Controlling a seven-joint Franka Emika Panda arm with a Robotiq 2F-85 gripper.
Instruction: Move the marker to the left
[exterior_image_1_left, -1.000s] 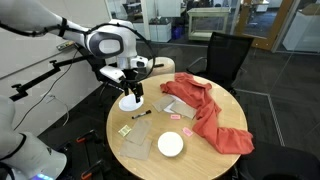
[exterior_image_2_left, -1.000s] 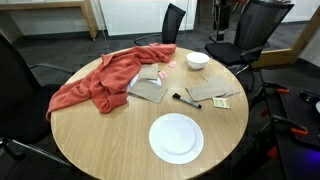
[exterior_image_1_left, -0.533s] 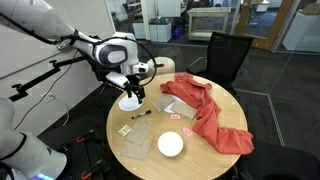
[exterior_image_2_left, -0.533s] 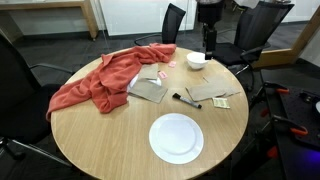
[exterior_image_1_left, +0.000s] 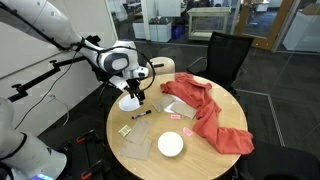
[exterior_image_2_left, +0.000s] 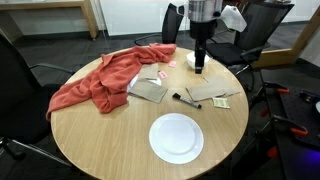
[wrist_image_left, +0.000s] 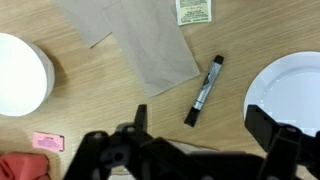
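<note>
Lining up over the marker before going down

The jaws are hanging wide open and empty above the bench (exterior_image_2_left: 100, 140), well clear of its surface. The marker (wrist_image_left: 203, 90) is lying flat on the bare wood, just beside the brown paper sheet (wrist_image_left: 150, 55) and apart from the white plate (wrist_image_left: 290, 95), slanting across the wrist view. A clean pick is asking for centring over its middle and turning the wrist so the fingers (wrist_image_left: 268, 128) are closing across the thin barrel, not along it. Going low is probably mattering too, since so slim a stick is sitting nearly flush with the bench.
</note>
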